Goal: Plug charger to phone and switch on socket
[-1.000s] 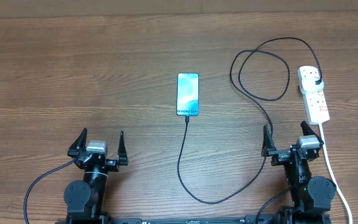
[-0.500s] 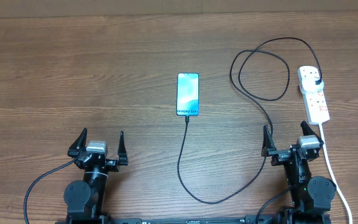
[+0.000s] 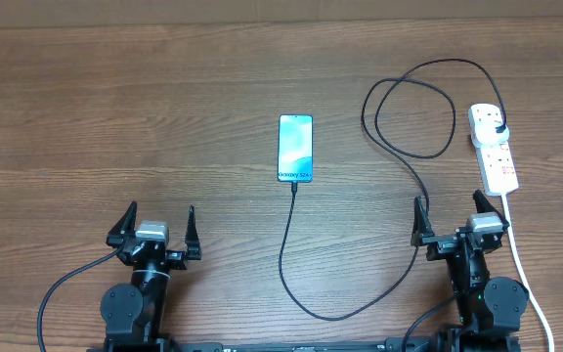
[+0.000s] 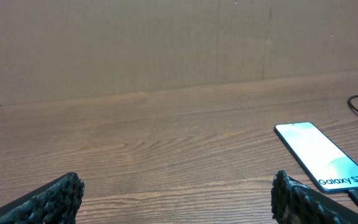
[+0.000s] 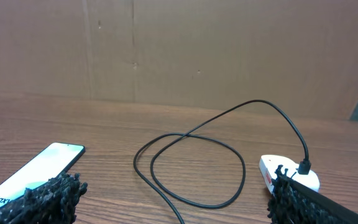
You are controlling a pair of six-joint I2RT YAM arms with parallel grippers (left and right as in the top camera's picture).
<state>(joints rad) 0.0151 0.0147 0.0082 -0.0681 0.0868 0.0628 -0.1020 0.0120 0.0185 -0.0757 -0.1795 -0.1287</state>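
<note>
Overhead, we see nothing moved since a second ago: the left gripper [image 3: 160, 217] and right gripper [image 3: 449, 210] hover spread wide and empty above the wooden table [image 3: 115, 108]. The phone [image 3: 296, 149] lies mid-table, lit blue, and the looping black charger [image 3: 286, 244] runs from its near end to the white socket [image 3: 494, 147] at right. From the left wrist, a plain brown wall [image 4: 166, 43] stands behind. From the right wrist, the plug sits in the socket.

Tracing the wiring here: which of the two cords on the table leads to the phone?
The thin black looped charger, running from the socket to the near end of the phone. The thick white cord runs off toward the robot instead.
</note>
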